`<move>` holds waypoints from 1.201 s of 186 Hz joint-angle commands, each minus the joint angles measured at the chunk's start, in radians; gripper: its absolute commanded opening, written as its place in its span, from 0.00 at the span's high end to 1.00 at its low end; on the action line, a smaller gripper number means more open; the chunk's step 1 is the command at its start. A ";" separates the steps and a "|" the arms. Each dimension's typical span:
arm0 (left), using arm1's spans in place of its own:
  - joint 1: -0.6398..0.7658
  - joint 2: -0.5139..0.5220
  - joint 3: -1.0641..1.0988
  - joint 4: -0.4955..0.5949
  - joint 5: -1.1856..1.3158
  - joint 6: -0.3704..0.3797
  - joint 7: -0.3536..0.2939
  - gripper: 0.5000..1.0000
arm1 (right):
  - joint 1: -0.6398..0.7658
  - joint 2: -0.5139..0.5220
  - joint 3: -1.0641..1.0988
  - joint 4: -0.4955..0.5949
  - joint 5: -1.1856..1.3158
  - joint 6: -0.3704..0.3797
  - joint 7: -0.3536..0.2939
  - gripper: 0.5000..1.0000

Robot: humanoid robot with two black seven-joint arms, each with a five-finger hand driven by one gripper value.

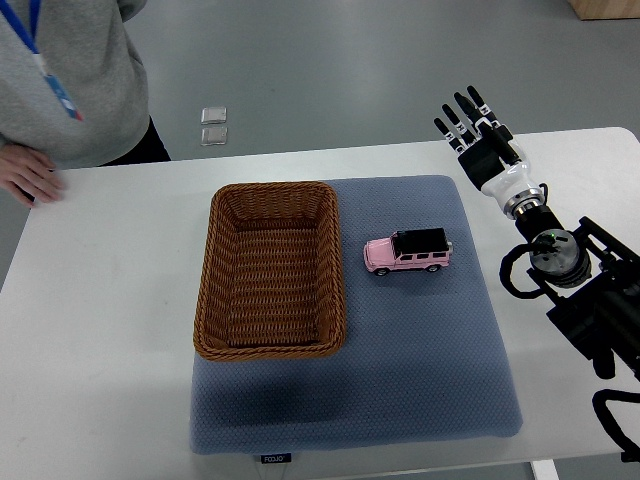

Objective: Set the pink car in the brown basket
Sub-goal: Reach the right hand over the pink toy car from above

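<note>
A pink toy car [408, 251] with a black roof stands on the blue mat, just right of the brown wicker basket [270, 340]. Nothing lies inside the basket. My right hand [476, 134] hovers over the table's far right, well beyond and to the right of the car, fingers spread and holding nothing. Its arm comes in from the right edge. My left arm does not show.
A blue-grey mat [420, 370] covers the middle of the white table [100, 330]. A person in a grey top stands at the far left, with one hand [30, 172] resting on the table. Two small clear items [213, 125] lie on the floor beyond the table.
</note>
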 commanded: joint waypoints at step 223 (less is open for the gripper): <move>0.002 0.000 -0.005 0.000 -0.002 0.001 0.000 0.00 | 0.543 -0.336 -0.990 0.338 -1.118 0.186 -0.196 0.19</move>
